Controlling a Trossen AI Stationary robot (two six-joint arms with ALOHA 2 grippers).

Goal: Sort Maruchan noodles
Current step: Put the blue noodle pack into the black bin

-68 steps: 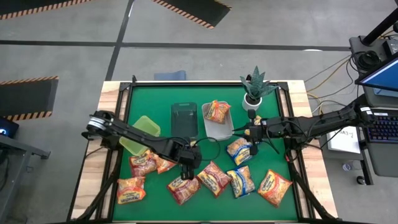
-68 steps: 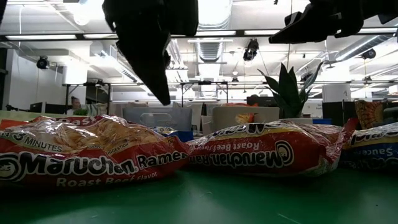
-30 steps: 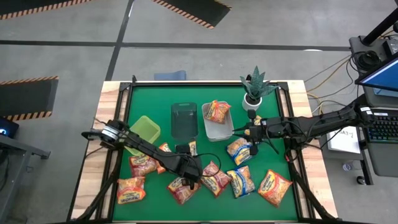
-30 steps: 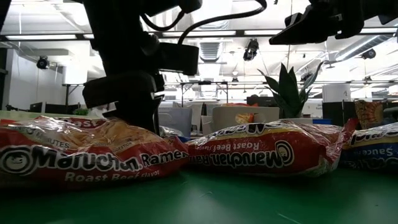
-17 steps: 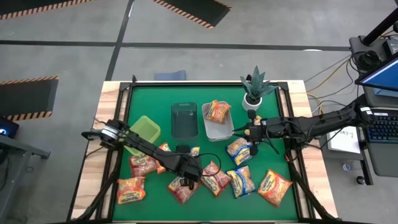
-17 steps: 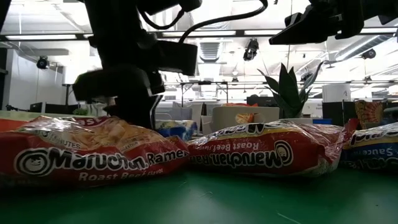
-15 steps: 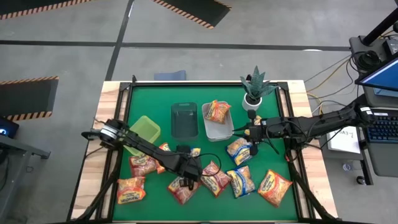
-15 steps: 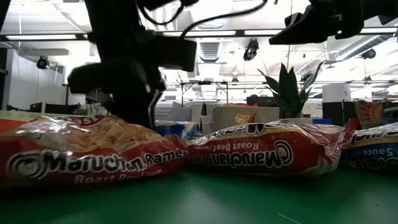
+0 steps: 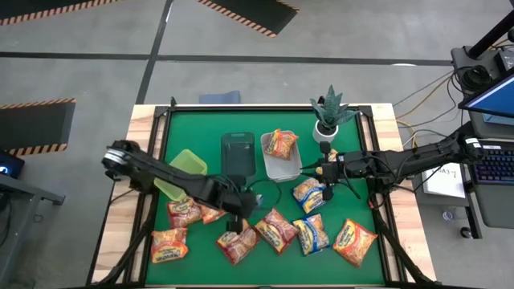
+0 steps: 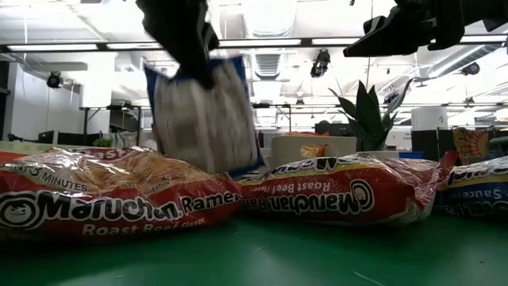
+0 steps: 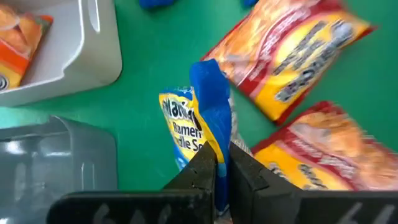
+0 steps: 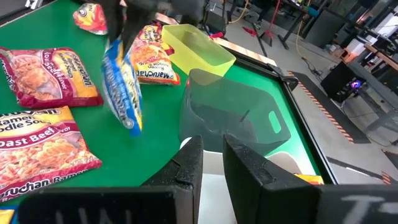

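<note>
Taking the dark bin (image 9: 238, 153) as the landmark and reading across the table from its left side: the lime-green bin (image 9: 183, 172) sits just beside it, and red Maruchan packets (image 9: 184, 213) lie on the green mat (image 9: 201, 128) in front of both.

The left gripper (image 11: 216, 163) hangs near the front of the dark bin, its fingers pressed together on one edge of a blue-and-yellow Maruchan packet (image 11: 202, 118), which dangles clear of the mat and edge-on in the left wrist view. The hold is only on the crinkly rim, so the packet could slide out or swing if the arm moves quickly; dropped from here, it would likely land on the red packets below, or half over a bin wall instead of inside.

A second risk is choosing the wrong bin. To the right of the dark bin, touching or nearly so, the grey bin (image 9: 281, 157) already holds an orange packet (image 9: 280, 143), so blue probably belongs elsewhere.

Farther right, the right gripper (image 9: 327, 191) hovers over another blue-and-yellow packet (image 9: 308, 194) just beyond the grey bin's front corner, its fingers parted with nothing between them. If both arms head for the bins together, they could crowd each other.

More packets (image 9: 353, 242) lie well in front of the bins, unsorted.
</note>
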